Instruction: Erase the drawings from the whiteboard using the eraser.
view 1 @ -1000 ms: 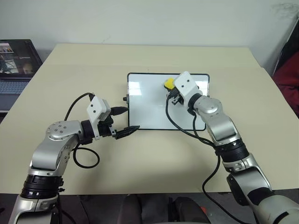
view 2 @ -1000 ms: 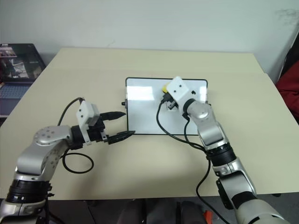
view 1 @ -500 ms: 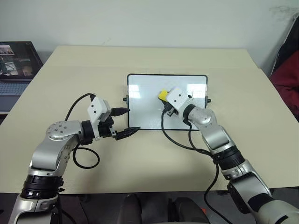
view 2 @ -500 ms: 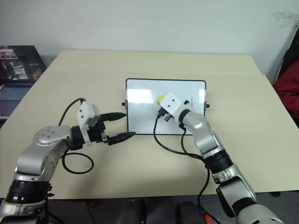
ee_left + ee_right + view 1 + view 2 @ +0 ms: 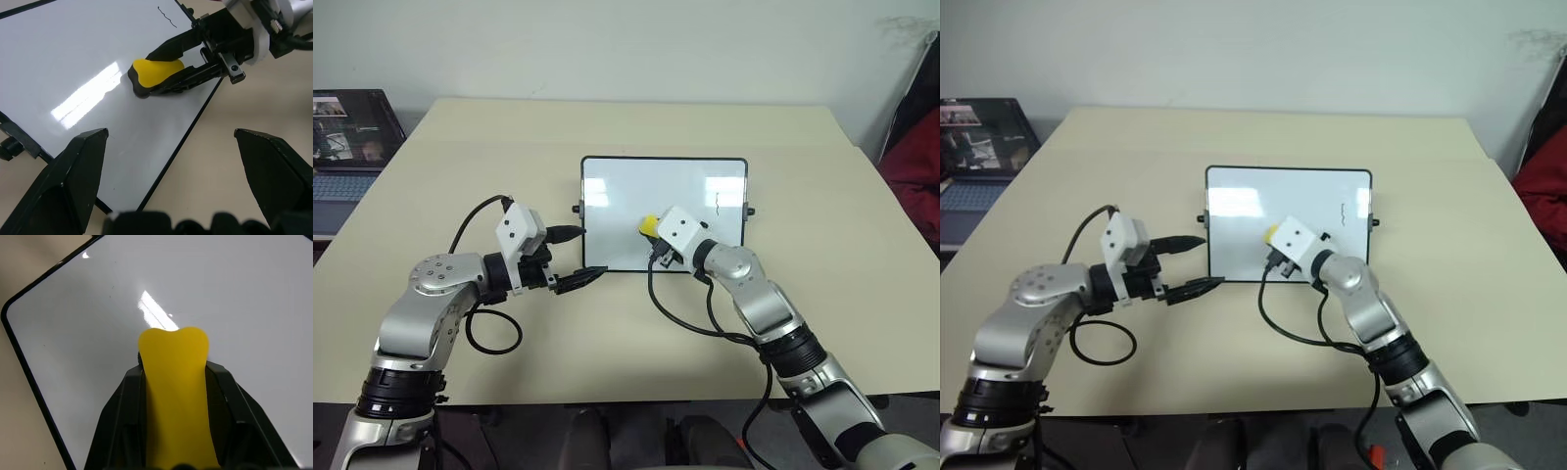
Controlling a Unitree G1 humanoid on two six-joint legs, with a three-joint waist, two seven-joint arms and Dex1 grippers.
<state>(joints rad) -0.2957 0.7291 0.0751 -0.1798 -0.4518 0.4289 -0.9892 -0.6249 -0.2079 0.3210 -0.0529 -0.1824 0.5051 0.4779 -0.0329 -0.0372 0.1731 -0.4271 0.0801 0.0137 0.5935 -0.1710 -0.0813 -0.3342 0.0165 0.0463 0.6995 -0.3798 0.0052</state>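
Yellow eraser (image 5: 649,226) sits clamped in your right gripper (image 5: 656,235), pressed on the whiteboard (image 5: 607,196) near its lower edge. You are mid-wipe; one squiggle (image 5: 718,201) remains near the right edge, so sweep there next. Your left gripper (image 5: 579,257) hangs spread wide beside the board.

Left arm: I have it bent at nine o'clock, left gripper (image 5: 579,257) pointing toward three o'clock, fingers spread apart and holding nothing. Right arm: I have it reaching toward eleven o'clock, right gripper (image 5: 649,231) clamped on the eraser (image 5: 175,382).
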